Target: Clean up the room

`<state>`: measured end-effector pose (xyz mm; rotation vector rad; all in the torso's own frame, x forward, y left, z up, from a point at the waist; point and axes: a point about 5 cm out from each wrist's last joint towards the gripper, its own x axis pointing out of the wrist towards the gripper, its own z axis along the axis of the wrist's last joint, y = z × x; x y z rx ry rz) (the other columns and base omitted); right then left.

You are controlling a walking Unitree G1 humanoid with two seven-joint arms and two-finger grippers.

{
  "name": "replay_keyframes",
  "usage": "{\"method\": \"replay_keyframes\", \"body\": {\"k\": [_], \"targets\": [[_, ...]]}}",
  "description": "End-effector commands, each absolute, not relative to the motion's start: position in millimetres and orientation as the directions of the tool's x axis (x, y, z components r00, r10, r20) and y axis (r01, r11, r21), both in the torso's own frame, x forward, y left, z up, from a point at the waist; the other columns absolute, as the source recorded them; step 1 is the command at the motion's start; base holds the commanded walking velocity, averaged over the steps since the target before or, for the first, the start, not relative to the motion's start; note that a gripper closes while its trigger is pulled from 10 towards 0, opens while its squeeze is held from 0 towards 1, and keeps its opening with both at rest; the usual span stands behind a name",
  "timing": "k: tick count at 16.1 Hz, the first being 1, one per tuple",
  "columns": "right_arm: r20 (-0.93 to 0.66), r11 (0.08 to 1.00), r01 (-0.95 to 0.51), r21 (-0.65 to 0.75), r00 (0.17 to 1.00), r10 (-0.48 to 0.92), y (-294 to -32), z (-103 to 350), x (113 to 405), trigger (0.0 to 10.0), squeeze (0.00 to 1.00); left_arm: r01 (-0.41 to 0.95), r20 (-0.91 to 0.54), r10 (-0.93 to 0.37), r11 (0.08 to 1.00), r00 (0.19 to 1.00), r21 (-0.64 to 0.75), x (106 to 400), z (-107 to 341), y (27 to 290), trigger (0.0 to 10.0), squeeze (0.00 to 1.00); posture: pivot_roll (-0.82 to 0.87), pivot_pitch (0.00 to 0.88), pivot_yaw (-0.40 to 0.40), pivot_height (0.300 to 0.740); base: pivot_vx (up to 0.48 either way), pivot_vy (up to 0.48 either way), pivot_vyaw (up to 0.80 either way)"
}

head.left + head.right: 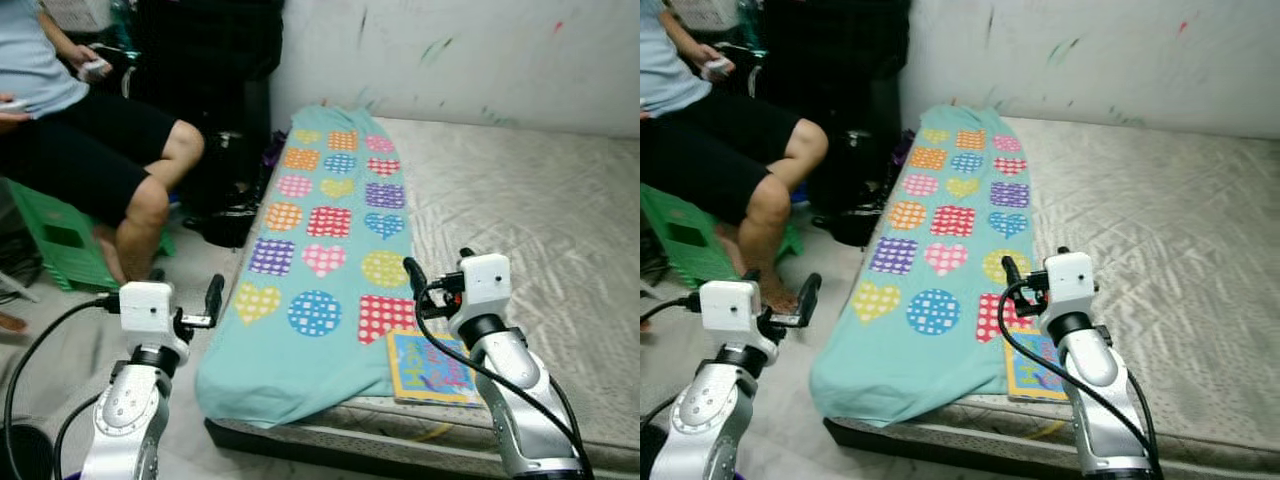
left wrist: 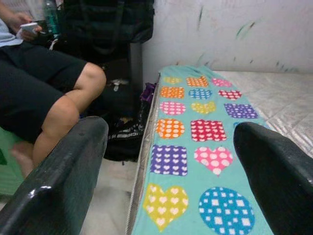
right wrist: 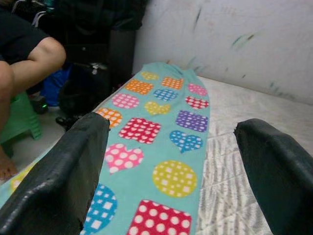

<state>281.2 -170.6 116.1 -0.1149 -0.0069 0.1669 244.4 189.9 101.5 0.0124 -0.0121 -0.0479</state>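
Observation:
A teal blanket (image 1: pixel 330 250) printed with coloured hearts, squares and dotted circles lies along the left side of a bare grey mattress (image 1: pixel 530 200), its near end drooping over the front corner. A colourful picture book (image 1: pixel 432 368) rests flat on the mattress at the front edge, touching the blanket's right side. My left gripper (image 1: pixel 213 295) is open and hovers off the mattress's left edge, over the floor. My right gripper (image 1: pixel 413 272) is open above the blanket's near right part, just beyond the book. Both grippers hold nothing.
A person (image 1: pixel 100 150) in black shorts sits on a green stool (image 1: pixel 60 240) at the left, holding a phone. Black bags (image 1: pixel 225 205) stand on the floor between the person and the mattress. A marked white wall (image 1: pixel 460 50) runs behind the mattress.

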Motion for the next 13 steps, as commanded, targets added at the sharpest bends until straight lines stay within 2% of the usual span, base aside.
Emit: {"method": "replay_keyframes", "body": {"k": [1, 13], "targets": [[0.002, 0.981, -0.155, -0.119, 0.988, 0.156, -175.1, 119.9, 280.3, 10.0, 0.0, 0.056, 0.023, -0.057, 0.998, 0.998, 0.015, 245.6, 106.0, 187.8, 10.0, 0.0, -0.05, 0.0, -0.014, 0.74, 0.0, -0.24, 0.0], [-0.015, 0.981, -0.158, -0.109, 0.987, 0.157, -170.5, 119.2, 280.2, 10.0, 0.0, 0.087, 0.005, -0.087, 0.996, 0.996, 0.012, 241.5, 105.8, 179.8, 10.0, 0.0, -0.04, 0.018, -0.014, 0.74, 0.0, -0.243, 0.0]]}}
